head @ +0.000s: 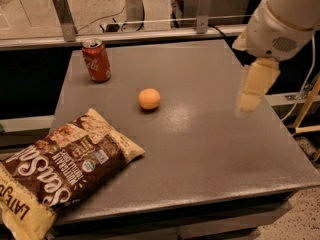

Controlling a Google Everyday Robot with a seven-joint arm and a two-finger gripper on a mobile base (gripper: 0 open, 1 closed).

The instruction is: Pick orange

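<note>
The orange (149, 98) is a small round fruit resting on the grey table (200, 149), a little left of the middle. My gripper (249, 103) hangs from the white arm at the upper right, above the right part of the table. It is well to the right of the orange, apart from it, and holds nothing.
An orange-red soda can (96, 60) stands upright at the table's back left. A brown chip bag (60, 171) lies at the front left, overhanging the edge. A metal rail with cables (150, 26) runs behind the table. The table's right edge drops off beside the arm.
</note>
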